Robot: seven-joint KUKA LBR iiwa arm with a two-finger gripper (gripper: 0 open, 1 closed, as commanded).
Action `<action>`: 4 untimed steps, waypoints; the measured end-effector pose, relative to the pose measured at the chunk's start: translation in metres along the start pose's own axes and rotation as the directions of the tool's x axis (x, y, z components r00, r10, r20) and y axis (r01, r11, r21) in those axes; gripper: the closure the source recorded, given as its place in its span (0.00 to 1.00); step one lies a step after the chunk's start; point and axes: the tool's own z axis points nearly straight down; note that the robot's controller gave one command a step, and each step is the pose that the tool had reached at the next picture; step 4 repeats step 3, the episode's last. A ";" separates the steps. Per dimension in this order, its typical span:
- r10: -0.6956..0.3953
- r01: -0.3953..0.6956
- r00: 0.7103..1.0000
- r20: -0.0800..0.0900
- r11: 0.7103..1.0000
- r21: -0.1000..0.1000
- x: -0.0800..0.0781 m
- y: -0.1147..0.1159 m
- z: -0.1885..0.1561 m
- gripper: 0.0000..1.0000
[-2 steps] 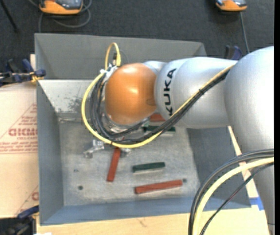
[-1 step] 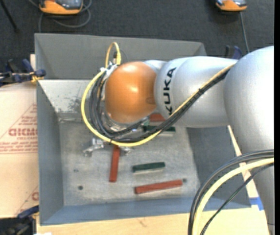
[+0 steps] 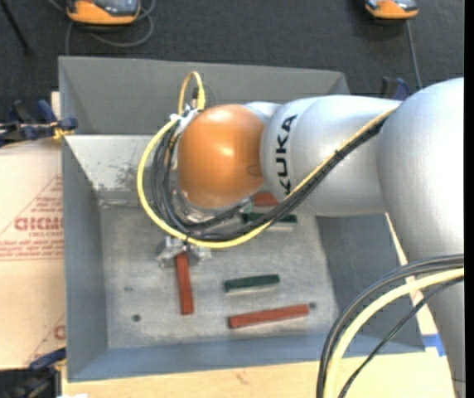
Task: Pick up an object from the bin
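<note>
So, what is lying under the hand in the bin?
One end of a red stick reaches under the hand. Whether they touch, I cannot tell. The orange wrist cover hides the bin floor beyond it.

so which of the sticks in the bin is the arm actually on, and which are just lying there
Job in hand:
- gripper, low over the bin's left middle
- upright red stick, its far end right under the gripper; likely the pick

Lying about:
- green stick, to the right, apart from the gripper
- second red stick, nearer the front wall
</note>
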 end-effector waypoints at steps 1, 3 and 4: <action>0.008 -0.008 1.000 -0.001 1.000 0.000 0.000 -0.002 -0.016 1.00; 0.022 -0.022 1.000 -0.004 1.000 0.003 0.000 -0.007 -0.123 1.00; 0.022 -0.022 1.000 -0.004 1.000 0.003 0.000 -0.007 -0.123 1.00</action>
